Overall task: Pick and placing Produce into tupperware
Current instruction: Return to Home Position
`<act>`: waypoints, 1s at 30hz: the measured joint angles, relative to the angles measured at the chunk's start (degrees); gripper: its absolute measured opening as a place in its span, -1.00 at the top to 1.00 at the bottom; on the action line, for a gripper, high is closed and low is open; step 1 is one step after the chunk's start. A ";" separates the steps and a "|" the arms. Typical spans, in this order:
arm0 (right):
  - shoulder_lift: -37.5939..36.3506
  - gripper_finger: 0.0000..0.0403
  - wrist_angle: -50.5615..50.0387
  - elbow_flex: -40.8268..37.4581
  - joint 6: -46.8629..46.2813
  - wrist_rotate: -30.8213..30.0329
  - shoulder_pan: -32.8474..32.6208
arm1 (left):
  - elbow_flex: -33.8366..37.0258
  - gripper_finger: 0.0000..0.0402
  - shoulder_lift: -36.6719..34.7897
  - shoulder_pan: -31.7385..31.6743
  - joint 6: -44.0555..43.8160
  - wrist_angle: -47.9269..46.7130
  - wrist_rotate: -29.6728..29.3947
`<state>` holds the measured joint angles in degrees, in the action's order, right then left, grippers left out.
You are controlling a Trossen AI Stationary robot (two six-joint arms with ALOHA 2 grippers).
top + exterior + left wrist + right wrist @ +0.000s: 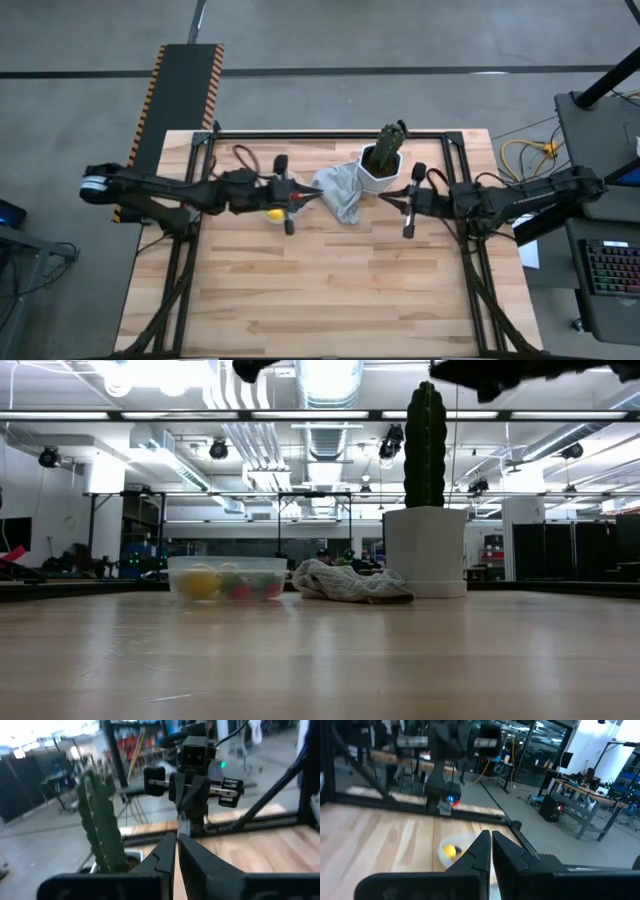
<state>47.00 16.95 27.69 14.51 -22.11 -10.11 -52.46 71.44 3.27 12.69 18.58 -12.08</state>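
The tupperware point(228, 578), a small clear container, stands on the table left of the grey cloth. It holds a yellow lemon-like piece point(199, 582) and red pieces point(240, 588). In the high view it point(272, 212) shows partly under my left arm. My left gripper point(308, 197) hangs above the table beside the tupperware, pointing right, shut and empty point(176, 838). My right gripper point(384, 197) hangs facing it from the right, just near of the white pot, also shut and empty point(490, 836). The right wrist view shows the tupperware point(451, 851) below, with the yellow piece in it.
A green cactus point(425, 445) in a white pot point(380, 172) stands at the table's far middle, with a crumpled grey cloth point(338, 192) lying against its left side. A dark frame point(330, 134) runs along the far edge. Bare wood fills the near half point(330, 290).
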 joint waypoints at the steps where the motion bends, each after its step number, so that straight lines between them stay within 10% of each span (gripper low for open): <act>1: -0.04 0.96 -0.71 1.30 -0.59 0.02 -0.03 | 1.51 0.96 -1.12 -0.02 0.01 1.80 0.58; 22: -26.55 0.96 -35.51 6.36 -5.32 2.75 -3.01 | 11.44 1.00 -43.92 2.79 3.63 -31.03 -6.70; 30: -38.23 0.96 -30.98 -4.04 -2.38 15.97 -3.51 | 25.02 1.00 -60.24 2.84 2.61 -29.28 -11.26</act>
<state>8.77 -14.03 23.65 12.13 -6.13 -13.62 -27.43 11.20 6.11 15.30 -10.70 -23.34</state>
